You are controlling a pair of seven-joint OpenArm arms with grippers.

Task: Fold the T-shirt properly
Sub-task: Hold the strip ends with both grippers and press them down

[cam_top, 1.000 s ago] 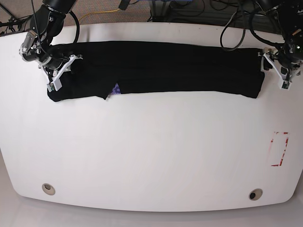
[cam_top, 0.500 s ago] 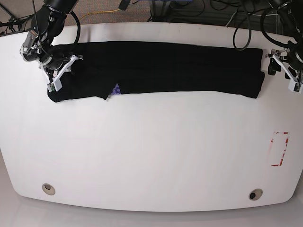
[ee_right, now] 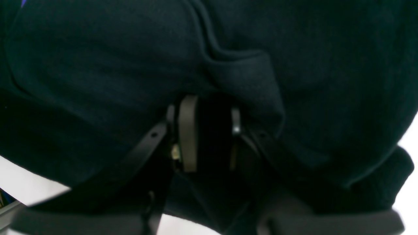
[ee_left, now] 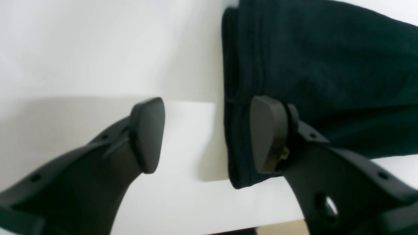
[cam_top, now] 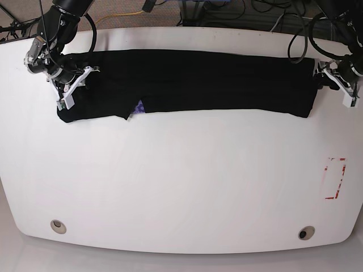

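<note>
While the T-shirt (cam_top: 193,82) lies as a long black band across the far side of the tabletop (cam_top: 181,181), right gripper (ee_right: 209,140) has its jaws nearly closed, pinching a cloth fold at one end, probably to anchor it. Left gripper (ee_left: 207,135) sits at the other end, jaws wide, holding nothing, one pad over the hem. Red tape mark (cam_top: 334,178) sits well apart; cables (cam_top: 238,11) beyond the tabletop.

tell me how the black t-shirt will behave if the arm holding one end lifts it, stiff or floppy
Probably floppy: the T-shirt lies flat in a long folded band, and it bunches into soft folds around the right gripper. Lifted by that end alone, the rest would likely sag and drag, perhaps undoing the fold. It looks light and unlikely to slip.
</note>
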